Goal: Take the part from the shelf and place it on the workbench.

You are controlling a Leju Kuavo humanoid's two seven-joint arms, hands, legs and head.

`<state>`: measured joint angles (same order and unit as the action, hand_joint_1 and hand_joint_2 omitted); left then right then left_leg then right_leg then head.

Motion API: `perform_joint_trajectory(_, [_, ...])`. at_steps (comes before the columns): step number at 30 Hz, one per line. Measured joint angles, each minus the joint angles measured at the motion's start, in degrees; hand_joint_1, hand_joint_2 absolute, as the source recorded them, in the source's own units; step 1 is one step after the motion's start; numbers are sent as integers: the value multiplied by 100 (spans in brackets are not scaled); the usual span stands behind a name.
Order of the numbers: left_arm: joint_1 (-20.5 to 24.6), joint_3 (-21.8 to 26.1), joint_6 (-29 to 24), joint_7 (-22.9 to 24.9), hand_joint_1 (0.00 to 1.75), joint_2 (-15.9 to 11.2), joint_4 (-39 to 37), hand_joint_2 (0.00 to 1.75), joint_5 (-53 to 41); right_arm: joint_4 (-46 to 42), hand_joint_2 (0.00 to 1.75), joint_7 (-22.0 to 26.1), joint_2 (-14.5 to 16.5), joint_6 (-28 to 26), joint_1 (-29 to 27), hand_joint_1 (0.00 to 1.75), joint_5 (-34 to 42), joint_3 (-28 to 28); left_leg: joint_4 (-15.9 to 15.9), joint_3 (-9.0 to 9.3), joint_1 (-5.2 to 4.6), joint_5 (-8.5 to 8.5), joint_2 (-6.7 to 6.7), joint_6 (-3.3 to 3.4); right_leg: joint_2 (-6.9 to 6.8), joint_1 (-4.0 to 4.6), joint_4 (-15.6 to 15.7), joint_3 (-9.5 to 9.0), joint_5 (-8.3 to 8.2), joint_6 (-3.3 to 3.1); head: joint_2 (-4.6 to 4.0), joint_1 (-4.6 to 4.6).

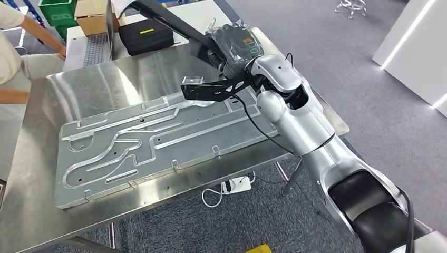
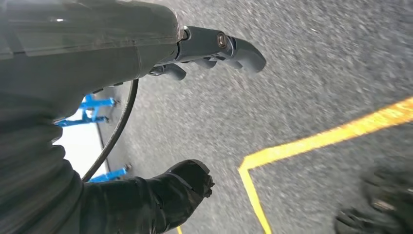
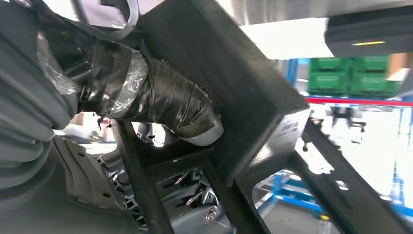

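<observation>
Fingers (image 3: 165, 105) of our right hand (image 1: 232, 45) clamp the black angular part (image 3: 253, 97), held above the steel workbench (image 1: 31, 211) at upper centre of our head view. Its embossed metal panel (image 1: 158, 147) fills the middle. Our left hand (image 2: 214, 48) hangs over speckled floor, fingers apart, holding nothing. A black case (image 1: 145, 34) sits upper left.

The workbench (image 1: 42, 211) is glossy brushed steel; on it lies a matt, grooved aluminium plate (image 1: 158, 145). The part (image 3: 253, 97) beside it looks matt black, rough.
</observation>
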<state>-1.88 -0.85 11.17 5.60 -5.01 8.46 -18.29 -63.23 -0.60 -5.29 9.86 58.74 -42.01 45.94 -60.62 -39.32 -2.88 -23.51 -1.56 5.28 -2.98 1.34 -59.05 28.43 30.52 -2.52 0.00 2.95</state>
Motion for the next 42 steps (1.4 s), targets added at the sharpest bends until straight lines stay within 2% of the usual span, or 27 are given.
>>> perform_joint_trajectory(1, [2, 1, -5, -5, 0, -11, -1, 175, 6, 28, 175, -1, 2, 11, 4, 175, 3, 36, 127, 20, -48, 213, -23, 69, -26, 11, 8, -35, 55, 10, 0, 3])
perform_joint_trajectory(3, [16, 6, -14, -20, 0, -13, -2, 175, 22, 68, 175, 1, 15, 32, 13, 175, 5, 89, 194, 79, -47, 253, 49, 67, -90, 36, 39, -98, 137, 46, 0, 4])
perform_joint_trajectory(5, [22, 12, -7, -31, 0, -8, -2, 175, 32, 98, 175, 7, 23, 44, 44, 175, 8, 110, 308, 162, 9, 273, 140, 38, 18, 27, -72, -68, 249, 90, 0, 3])
perform_joint_trajectory(6, [29, 14, -2, -35, 0, -5, -2, 175, 33, 110, 175, 8, 27, 50, 68, 175, 9, 119, 363, 207, 51, 271, 182, 28, 119, 15, -296, 48, 355, 120, 0, 3])
perform_joint_trajectory(7, [36, 16, 3, -38, 0, -3, -2, 175, 33, 131, 175, 9, 26, 57, 84, 175, 10, 130, 382, 237, 76, 257, 230, 17, 229, -20, -635, 250, 479, 151, 0, 4])
perform_joint_trajectory(9, [56, 23, 14, -48, 0, 9, -2, 175, 33, 192, 175, 9, 25, 86, 77, 175, 16, 163, 376, 274, 118, 197, 350, -11, 296, -86, -1369, 762, 653, 222, 0, 4])
perform_joint_trajectory(10, [64, 27, 21, -52, 0, 19, -1, 175, 33, 229, 175, 8, 24, 101, 56, 175, 22, 180, 360, 301, 139, 156, 408, -39, 298, -119, -1550, 956, 600, 258, 0, 4])
perform_joint_trajectory(11, [69, 29, 28, -56, 0, 29, -1, 175, 34, 268, 175, 5, 23, 117, 38, 175, 36, 196, 333, 333, 159, 107, 461, -70, 298, -149, -1517, 1054, 419, 290, 0, 5])
perform_joint_trajectory(13, [60, 32, 43, -59, 0, 43, 0, 175, 35, 336, 175, -10, 22, 154, 23, 175, 98, 214, 245, 401, 198, -16, 544, -144, 311, -201, -925, 976, -153, 335, 0, 5])
perform_joint_trajectory(14, [49, 32, 48, -58, 0, 45, -1, 175, 35, 381, 175, -23, 24, 181, 23, 175, 133, 220, 194, 414, 208, -73, 583, -183, 340, -212, -623, 900, -370, 340, 0, 6])
perform_joint_trajectory(15, [39, 33, 52, -51, 0, 46, -2, 175, 36, 430, 175, -38, 33, 210, 26, 175, 164, 224, 149, 406, 217, -114, 611, -219, 368, -215, -382, 819, -461, 328, 0, 7])
perform_joint_trajectory(18, [34, 37, 53, -27, 0, 53, -2, 175, 48, 595, 175, -99, 98, 259, 17, 175, 188, 242, 113, 341, 236, -138, 659, -318, 394, -190, -184, 738, -403, 226, 0, 7])
perform_joint_trajectory(20, [28, 39, 52, -24, 0, 62, -2, 175, 58, 679, 175, -121, 134, 259, 17, 175, 180, 247, 48, 310, 232, -199, 548, -393, 368, -212, -123, 695, -419, 163, 0, 5])
perform_joint_trajectory(22, [37, 40, 51, -25, 0, 68, -2, 175, 64, 743, 175, -119, 160, 267, 27, 175, 175, 247, -387, 112, 260, -426, 325, -483, 339, -233, -66, 630, -424, 118, 0, -2])
perform_joint_trajectory(24, [57, 41, 57, -39, 0, 71, -2, 175, 64, 817, 175, -111, 170, 297, 21, 175, 181, 255, -1102, -268, 319, -689, 207, -562, 302, -239, -60, 591, -395, 101, 0, -5])
perform_joint_trajectory(25, [62, 41, 66, -54, 0, 72, -2, 175, 63, 858, 175, -108, 176, 312, 9, 175, 186, 266, -1333, -416, 349, -717, 193, -590, 283, -244, -62, 572, -374, 102, 0, -6])
perform_joint_trajectory(26, [63, 41, 74, -69, 0, 73, -2, 175, 61, 899, 175, -105, 186, 319, -8, 175, 192, 284, -1356, -465, 375, -632, 187, -614, 266, -253, -64, 546, -349, 110, 0, -5])
perform_joint_trajectory(27, [61, 41, 82, -84, 0, 73, -2, 175, 56, 936, 175, -101, 201, 320, -28, 175, 198, 302, -1153, -394, 396, -446, 181, -633, 253, -265, -65, 510, -321, 125, 0, -6])
perform_joint_trajectory(28, [57, 42, 84, -94, 0, 72, -2, 175, 51, 969, 175, -97, 221, 320, -49, 175, 202, 316, -771, -230, 413, -205, 168, -647, 241, -278, -66, 467, -289, 146, 0, -6])
perform_joint_trajectory(29, [55, 42, 85, -102, 0, 73, -2, 175, 43, 999, 175, -91, 243, 320, -66, 175, 207, 326, -393, -48, 412, -40, 150, -656, 229, -284, -61, 429, -259, 174, 0, -7])
perform_joint_trajectory(30, [56, 42, 85, -112, 0, 74, -2, 175, 38, 1028, 175, -82, 268, 321, -79, 175, 209, 332, -73, 109, 398, 54, 138, -645, 221, -283, -60, 405, -235, 204, 0, -9])
perform_joint_trajectory(31, [62, 43, 85, -124, 0, 76, -2, 175, 33, 1058, 175, -70, 294, 324, -90, 175, 209, 343, 120, 201, 385, 79, 131, -629, 214, -272, -57, 395, -218, 232, 0, -10])
perform_joint_trajectory(33, [77, 43, 86, -144, 0, 83, -2, 175, 28, 1126, 175, -31, 347, 331, -126, 175, 210, 395, 222, 247, 374, 48, 149, -601, 205, -245, -49, 394, -214, 219, 0, -10])
perform_joint_trajectory(36, [85, 43, 89, -153, 0, 91, -2, 175, 23, 1231, 175, 1, 419, 338, -192, 175, 210, 497, 233, 248, 371, 45, 183, -593, 180, -243, 7, 359, -220, 169, 0, -11])
perform_joint_trajectory(42, [81, 43, 89, -154, 0, 92, -2, 175, 22, 1367, 175, 2, 484, 339, -205, 175, 208, 615, 231, 249, 349, 21, 204, -526, 159, -255, 96, 308, -235, 192, 0, -11])
